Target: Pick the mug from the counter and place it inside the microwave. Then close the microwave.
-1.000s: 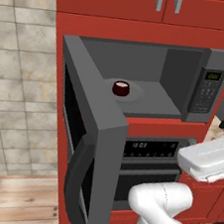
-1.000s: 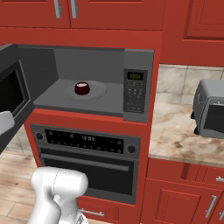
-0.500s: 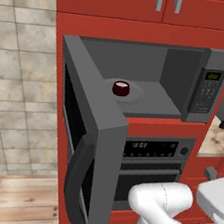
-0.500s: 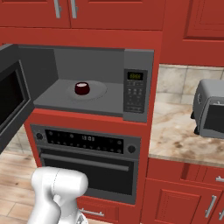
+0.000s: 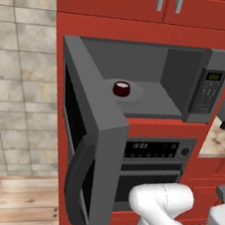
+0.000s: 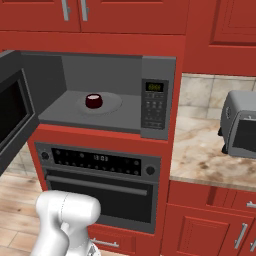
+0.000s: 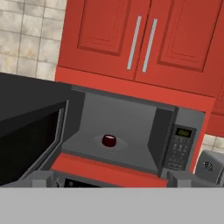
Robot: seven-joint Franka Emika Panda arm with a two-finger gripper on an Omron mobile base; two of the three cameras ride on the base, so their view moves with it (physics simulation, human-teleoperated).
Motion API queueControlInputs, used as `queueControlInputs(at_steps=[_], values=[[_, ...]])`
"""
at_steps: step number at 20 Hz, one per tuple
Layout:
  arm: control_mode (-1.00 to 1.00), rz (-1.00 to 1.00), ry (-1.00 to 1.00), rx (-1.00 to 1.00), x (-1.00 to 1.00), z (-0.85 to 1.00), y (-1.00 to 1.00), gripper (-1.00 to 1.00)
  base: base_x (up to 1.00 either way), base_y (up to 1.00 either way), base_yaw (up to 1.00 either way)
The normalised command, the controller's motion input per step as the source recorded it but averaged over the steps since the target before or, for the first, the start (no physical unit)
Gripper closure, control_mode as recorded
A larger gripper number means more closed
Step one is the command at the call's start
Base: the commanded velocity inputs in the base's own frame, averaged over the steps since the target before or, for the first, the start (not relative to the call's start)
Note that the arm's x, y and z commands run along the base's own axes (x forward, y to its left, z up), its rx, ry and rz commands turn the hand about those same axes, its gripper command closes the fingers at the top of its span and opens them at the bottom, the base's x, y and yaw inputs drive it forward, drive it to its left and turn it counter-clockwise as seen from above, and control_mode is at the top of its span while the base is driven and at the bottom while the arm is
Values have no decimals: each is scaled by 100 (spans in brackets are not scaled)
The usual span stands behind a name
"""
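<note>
Lower than before, jaws wide and empty; mug (image 6: pixel 93 100) sits inside open microwave (image 6: pixel 158 97)

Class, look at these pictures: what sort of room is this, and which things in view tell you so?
A home kitchen, computer-drawn: an open microwave with a mug inside, built in above an oven, among red cupboards beside a stone counter.

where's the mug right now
The mug sits upright inside the open microwave, on the round turntable at the middle of its floor. In the right base view it is left of the keypad panel, above the oven.
</note>
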Motion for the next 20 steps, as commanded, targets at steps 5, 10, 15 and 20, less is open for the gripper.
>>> queueControlInputs(at_steps=[5, 10, 15, 20], values=[[-100, -9, 0, 0, -15, 0, 11, -100, 0, 0, 0], [-100, -14, 0, 0, -36, 0, 11, -100, 0, 0, 0], [-100, -17, 0, 0, -43, 0, 3, -100, 0, 0, 0], [-100, -23, 0, 0, -18, 0, 0, -100, 0, 0, 0]])
